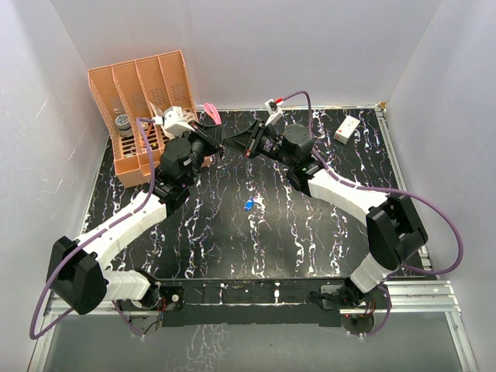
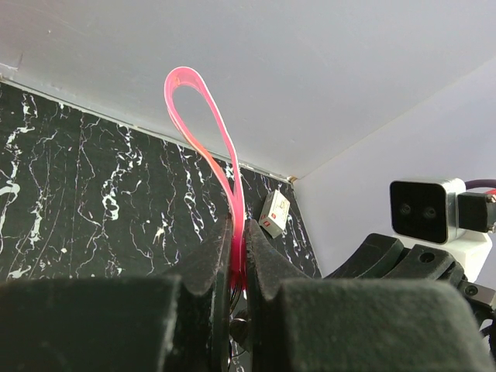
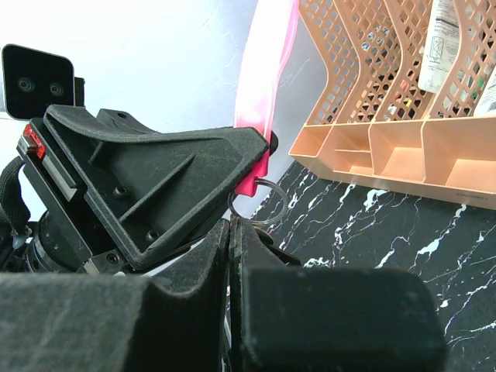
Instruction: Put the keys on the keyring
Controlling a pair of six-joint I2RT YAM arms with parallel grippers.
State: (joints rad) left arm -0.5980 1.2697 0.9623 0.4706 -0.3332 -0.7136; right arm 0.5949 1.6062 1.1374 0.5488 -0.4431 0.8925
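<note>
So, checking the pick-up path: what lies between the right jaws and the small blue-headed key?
Only bare black marbled tabletop lies between right gripper and small blue-headed key, per the top view.

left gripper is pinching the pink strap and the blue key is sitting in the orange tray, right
Not quite. The left gripper does pinch the pink strap, but the blue key lies on the black table, in the open between the two arms, not in the orange tray. The top external view shows it.
</note>
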